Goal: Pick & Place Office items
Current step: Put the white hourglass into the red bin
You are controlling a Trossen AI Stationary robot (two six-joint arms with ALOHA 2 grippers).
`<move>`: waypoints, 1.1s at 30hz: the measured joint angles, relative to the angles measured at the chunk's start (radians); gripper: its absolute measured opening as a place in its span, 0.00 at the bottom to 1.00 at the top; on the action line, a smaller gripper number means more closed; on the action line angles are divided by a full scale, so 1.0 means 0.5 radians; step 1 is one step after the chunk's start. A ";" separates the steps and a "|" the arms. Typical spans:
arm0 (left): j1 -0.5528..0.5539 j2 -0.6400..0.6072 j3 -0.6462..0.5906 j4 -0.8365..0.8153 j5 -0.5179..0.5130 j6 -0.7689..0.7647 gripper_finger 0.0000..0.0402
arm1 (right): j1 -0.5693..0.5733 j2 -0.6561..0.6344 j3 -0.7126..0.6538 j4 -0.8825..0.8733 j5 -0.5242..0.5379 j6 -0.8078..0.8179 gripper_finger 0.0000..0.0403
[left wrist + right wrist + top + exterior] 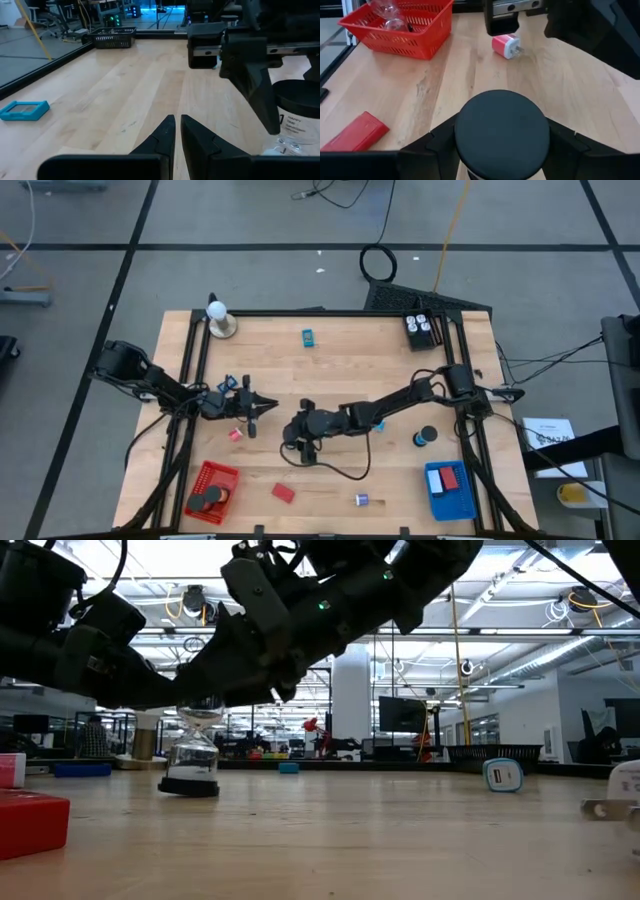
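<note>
A small hourglass (192, 765) with black end caps stands near the middle of the bench (340, 360), leaning a little, its lower cap on the wood and its glass bulb showing clear in the low view. The right claw (302, 438) has it: the wrist view shows the round black top cap filling the gap between the two dark fingers (437, 142), which press against it on either side at a middling spread. Taking the high view as a clock face centred on the hourglass, twelve at the far edge, the left claw (176, 125) hovers at about eleven o'clock, pinched narrow with its tips nearly touching and nothing between them. A red plug block (506, 46) lies at nine o'clock, and a flat red block (355, 132) lies at six. The red basket (212, 490) sits at about eight o'clock by the near edge, with two more glass timers inside. A purple bit (362, 500) lies at five, a black disc (427, 437) at three, and the blue basket (450, 490) at four with red and white blocks in it. A teal piece (308, 337) lies at twelve o'clock.
</note>
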 joint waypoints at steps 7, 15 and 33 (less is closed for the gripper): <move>0.000 0.000 0.000 -0.008 0.010 -0.088 0.09 | 0.010 0.019 0.002 0.032 0.020 -0.040 0.61; 0.004 -0.011 0.002 0.014 0.039 -0.106 0.09 | 0.074 -0.165 0.001 -0.107 0.172 -0.210 0.74; 0.008 -0.394 0.215 -0.555 0.287 -0.145 0.01 | 0.125 -1.180 -1.441 0.760 0.440 -0.316 0.03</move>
